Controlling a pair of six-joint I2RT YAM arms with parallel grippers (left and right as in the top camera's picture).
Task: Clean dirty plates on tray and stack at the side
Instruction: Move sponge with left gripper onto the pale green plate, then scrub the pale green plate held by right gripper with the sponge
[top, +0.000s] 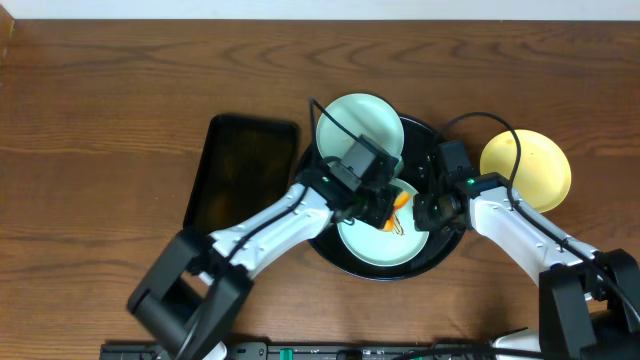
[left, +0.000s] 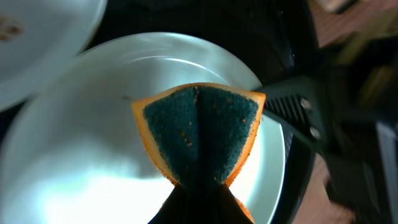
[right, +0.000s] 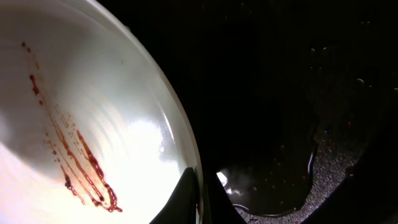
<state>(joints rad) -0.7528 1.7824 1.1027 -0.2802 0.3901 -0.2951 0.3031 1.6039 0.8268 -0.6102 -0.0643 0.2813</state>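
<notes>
Left claw (top: 388, 208) is closed on a folded sponge (left: 199, 134), orange with a dark green scrubbing face. It holds the sponge over the middle of a pale mint plate (left: 93, 155). Whether the sponge presses on the plate or hangs just above it cannot be told.

That plate lies in the lower part of the big round black tray (top: 336, 256). Right claw (top: 428, 212) is clamped on the plate's right rim. In the right wrist view, its 2 fingers pinch the edge at the bottom of the picture. Thin red-brown streaks (right: 74, 155) run across the plate's glossy face near that grip. Beside the plate the tray floor is wet, with a shallow puddle and scattered droplets.

A 2nd mint plate (top: 360, 125) sits at the far side of the tray, its edge reaching over the tray's rim. In the left wrist view a small brown smear shows on it. The 2 mint plates lie close together.

A pale yellow plate (top: 525, 168) rests flat on the wooden worktop (top: 100, 100), just right of the tray and off it. Nothing is stacked on it.

A smaller rectangular black tray (top: 240, 175) lies on the worktop left of the round one, beside the left arm.
</notes>
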